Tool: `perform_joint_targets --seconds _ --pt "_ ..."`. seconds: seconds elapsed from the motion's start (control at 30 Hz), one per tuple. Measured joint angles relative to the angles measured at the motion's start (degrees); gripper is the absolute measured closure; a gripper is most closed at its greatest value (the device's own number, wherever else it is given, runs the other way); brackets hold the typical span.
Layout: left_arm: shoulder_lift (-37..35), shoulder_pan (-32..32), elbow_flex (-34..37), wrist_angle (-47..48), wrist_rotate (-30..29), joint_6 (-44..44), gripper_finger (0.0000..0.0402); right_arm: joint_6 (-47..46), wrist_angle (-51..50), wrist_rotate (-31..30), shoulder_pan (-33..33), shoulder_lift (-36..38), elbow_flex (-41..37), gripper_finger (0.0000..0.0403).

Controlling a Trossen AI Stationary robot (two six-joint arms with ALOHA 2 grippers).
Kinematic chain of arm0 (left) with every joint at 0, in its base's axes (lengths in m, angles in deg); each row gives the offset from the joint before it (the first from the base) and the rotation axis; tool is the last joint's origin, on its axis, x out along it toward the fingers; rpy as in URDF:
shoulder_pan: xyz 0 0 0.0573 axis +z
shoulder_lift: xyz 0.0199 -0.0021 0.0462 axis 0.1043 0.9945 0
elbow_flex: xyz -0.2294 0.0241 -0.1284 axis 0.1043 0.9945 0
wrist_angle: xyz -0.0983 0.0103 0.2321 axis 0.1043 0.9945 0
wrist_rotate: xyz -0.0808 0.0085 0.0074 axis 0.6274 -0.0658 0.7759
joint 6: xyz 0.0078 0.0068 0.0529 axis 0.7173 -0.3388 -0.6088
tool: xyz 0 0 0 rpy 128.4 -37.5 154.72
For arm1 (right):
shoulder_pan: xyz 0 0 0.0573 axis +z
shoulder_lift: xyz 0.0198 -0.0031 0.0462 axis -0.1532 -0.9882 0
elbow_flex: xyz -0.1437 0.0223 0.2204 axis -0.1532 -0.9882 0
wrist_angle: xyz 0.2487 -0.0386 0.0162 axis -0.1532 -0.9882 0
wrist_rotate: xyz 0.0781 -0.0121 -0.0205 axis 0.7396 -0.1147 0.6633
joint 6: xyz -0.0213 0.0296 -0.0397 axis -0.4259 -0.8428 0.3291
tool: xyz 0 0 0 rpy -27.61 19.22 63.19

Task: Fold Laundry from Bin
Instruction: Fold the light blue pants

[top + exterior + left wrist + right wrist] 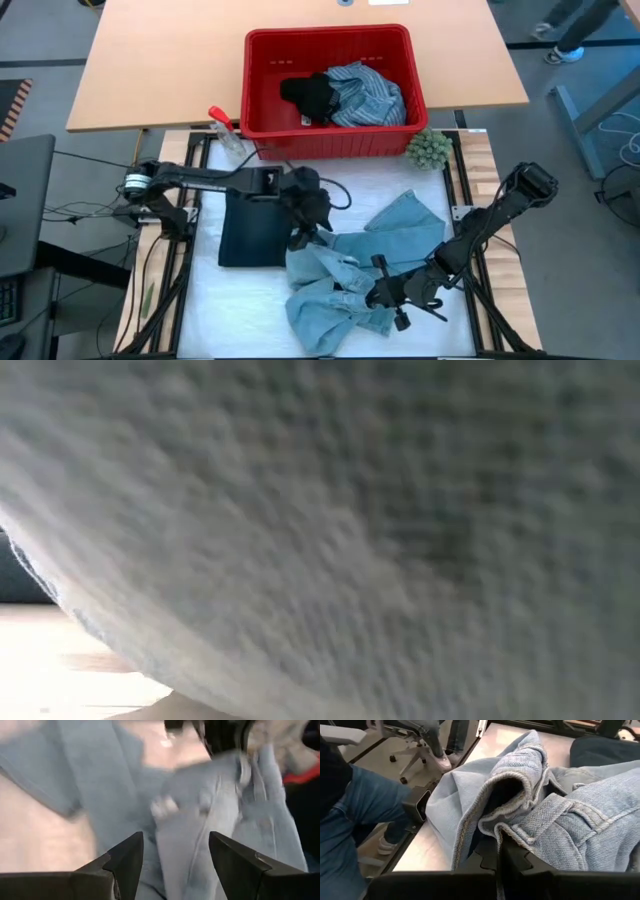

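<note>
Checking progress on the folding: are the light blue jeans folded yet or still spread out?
Not folded. The jeans lie crumpled and bunched on the table, legs splayed unevenly, beside the flat dark navy piece.

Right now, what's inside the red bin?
In the red bin: a blue-white striped shirt and a black piece beside it. Anything beneath them is covered.

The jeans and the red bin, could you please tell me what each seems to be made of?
The jeans look like light blue denim: a woven twill texture with stitched seams and a thick folded hem, soft enough to crumple. The bin looks like moulded red plastic with a smooth, slightly glossy finish, a thick rim and slotted upper walls.
</note>
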Motion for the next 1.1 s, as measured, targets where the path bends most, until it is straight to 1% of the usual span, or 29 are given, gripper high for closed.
perform_joint_targets --seconds 0.1,0.2,0.23,0.27,0.37,0.4,0.5,0.73,1.0,1.1 --pt "3.1 0.4 0.0 1.1 3.9 0.7 0.0188 0.6 -0.2 -0.3 0.1 0.0 0.0 0.0378" --pt "6.1 -0.5 0.1 -0.3 14.9 1.7 0.0188 1.1 -0.7 -1.3 -0.3 0.0 0.0 0.0378" --pt "6.5 -1.0 0.1 -1.1 16.2 2.3 0.0188 1.2 -0.9 -1.5 -0.6 0.0 0.0 0.0378" --pt "6.7 -1.4 0.1 -1.1 15.7 2.7 0.0188 1.6 -0.9 -1.5 -1.0 0.0 0.0 0.0378" --pt "6.7 -2.2 0.0 1.0 10.8 2.3 0.0188 2.8 -2.0 -1.4 -2.1 0.1 0.5 0.0375" --pt "6.7 -2.3 0.0 1.7 10.8 2.1 0.0188 2.8 -2.9 -1.4 -2.5 0.1 1.1 0.0375" --pt "6.3 -3.0 0.0 1.5 13.3 2.6 0.0188 1.5 -7.0 -1.5 -4.1 0.1 3.3 0.0375" --pt "6.0 -5.9 0.0 5.0 13.4 2.0 0.0188 -3.1 -14.8 -1.6 -7.8 0.2 7.1 0.0371" --pt "6.0 -9.1 0.0 3.8 13.3 3.2 0.0188 -8.2 -18.0 -1.5 -12.0 0.2 7.4 0.0372" --pt "6.0 -9.4 0.0 1.0 12.5 6.8 0.0188 -10.1 -18.9 -1.5 -13.3 0.2 7.4 0.0372"
